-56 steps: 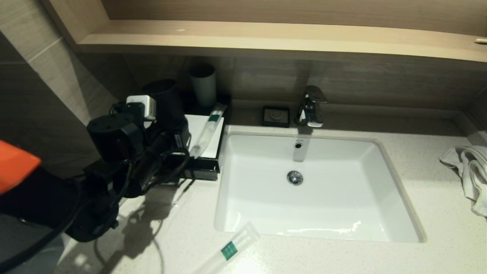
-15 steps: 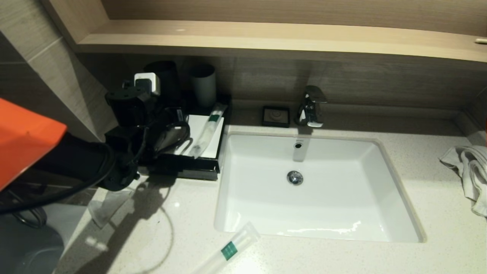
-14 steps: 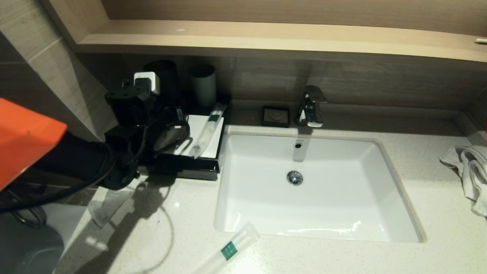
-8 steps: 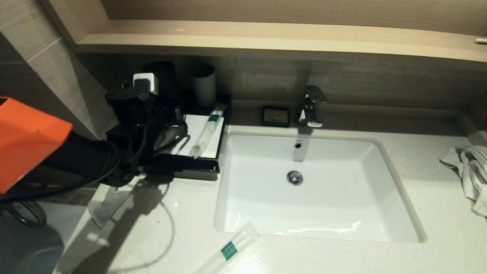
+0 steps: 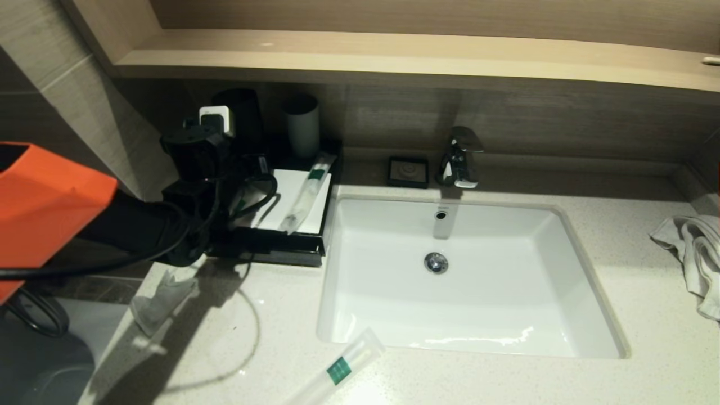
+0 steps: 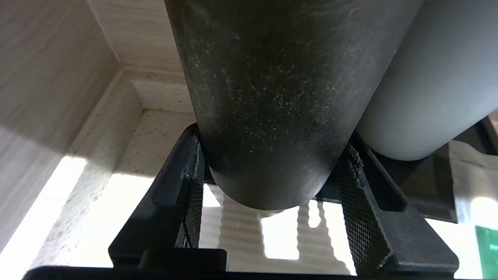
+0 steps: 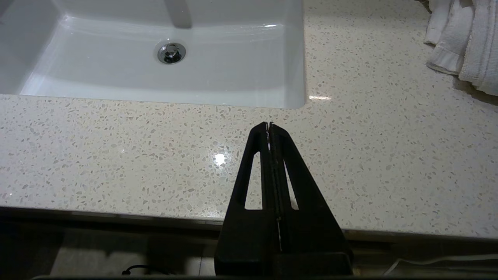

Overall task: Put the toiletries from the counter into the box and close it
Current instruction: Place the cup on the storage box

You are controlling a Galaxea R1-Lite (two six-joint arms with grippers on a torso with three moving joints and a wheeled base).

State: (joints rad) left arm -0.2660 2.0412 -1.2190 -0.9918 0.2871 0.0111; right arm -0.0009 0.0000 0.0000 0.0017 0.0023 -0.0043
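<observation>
My left gripper point(image 6: 271, 155) is shut on a black cup point(image 6: 272, 97), its fingers pressed to the cup's lower sides. The cup point(image 5: 239, 109) is held over the back of the box point(image 5: 292, 247), beside a grey cup point(image 5: 302, 126). One long packet of the toiletries point(image 5: 306, 191) lies across the box's white panel point(image 5: 289, 211). A second long packet point(image 5: 337, 368) lies on the counter point(image 5: 270, 337) in front of the basin. A short packet point(image 5: 160, 298) lies at the counter's left edge. My right gripper point(image 7: 269, 124) is shut and empty above the counter's front edge.
The white basin point(image 5: 562, 242) fills the middle of the counter, with a chrome tap point(image 5: 461, 157) and a small black soap dish point(image 5: 408, 171) behind it. A white towel point(image 5: 694, 253) is bunched at the far right. A wooden shelf point(image 5: 394, 56) overhangs the back wall.
The left arm has carried the black cup back, to beside the grey cup. In the last second it has only edged a little to the right.
</observation>
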